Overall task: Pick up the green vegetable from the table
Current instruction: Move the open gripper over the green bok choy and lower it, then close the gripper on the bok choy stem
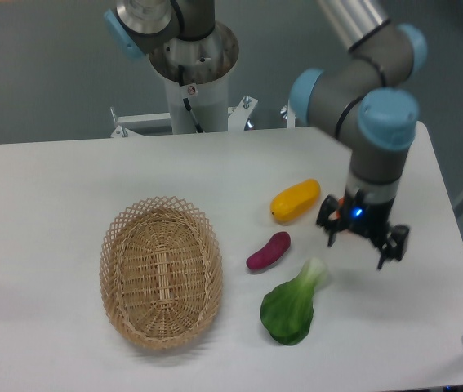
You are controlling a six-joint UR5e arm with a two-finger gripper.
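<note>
The green vegetable lies on the white table at the front right, its dark leaf toward the front and its pale stem pointing up-right. My gripper hangs above the table just to the right of the stem, a little apart from it. Its two black fingers stand spread and nothing is between them.
A purple eggplant-like piece lies just left of the stem. A yellow oblong piece lies behind it. An oval wicker basket stands to the left. The arm's base is at the back. The table's right edge is close to the gripper.
</note>
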